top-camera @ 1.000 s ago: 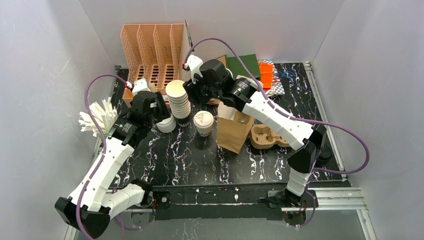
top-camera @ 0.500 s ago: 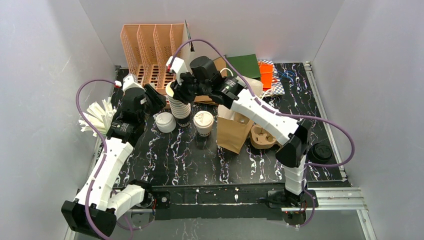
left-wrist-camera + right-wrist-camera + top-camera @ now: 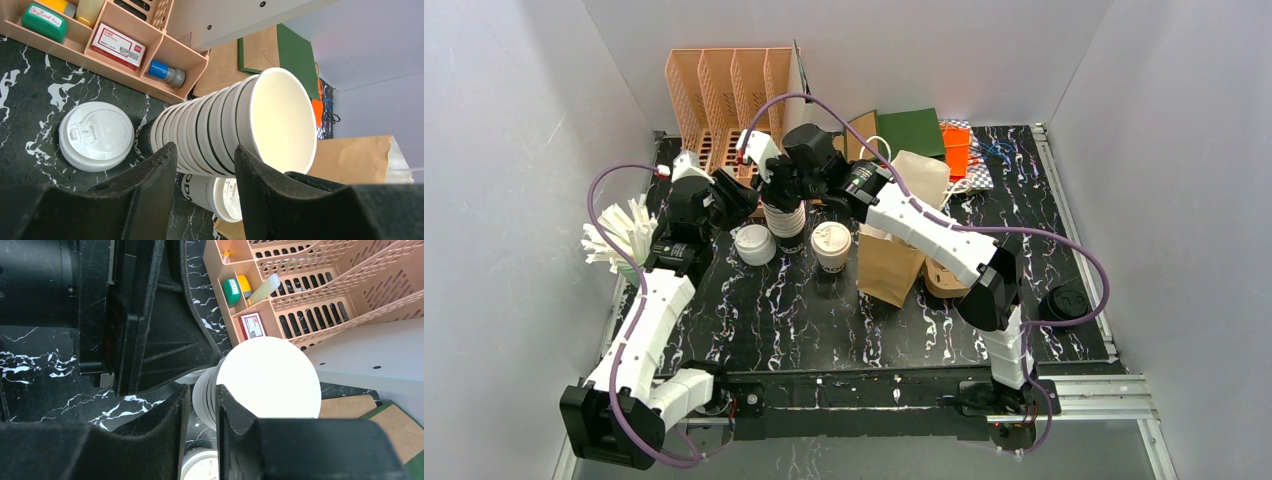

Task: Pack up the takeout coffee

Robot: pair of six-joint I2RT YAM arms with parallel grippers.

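Standing apart | lidded coffee cup point(image 3: 831, 244) | near, outside both jaws

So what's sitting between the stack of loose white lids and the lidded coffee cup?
In the top external view, the tall stack of lidless cups stands between the loose lids and the lidded coffee cup.

Glossy black marbled table point(image 3: 824, 320), matt brown paper bag point(image 3: 889, 265), smooth white paper cups point(image 3: 235, 125).

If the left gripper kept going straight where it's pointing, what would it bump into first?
Probably the stack of paper cups. In the left wrist view, the left gripper has its fingers by the upper cups, so the stack is directly ahead. The pictures don't show clearly whether the fingers already touch it.
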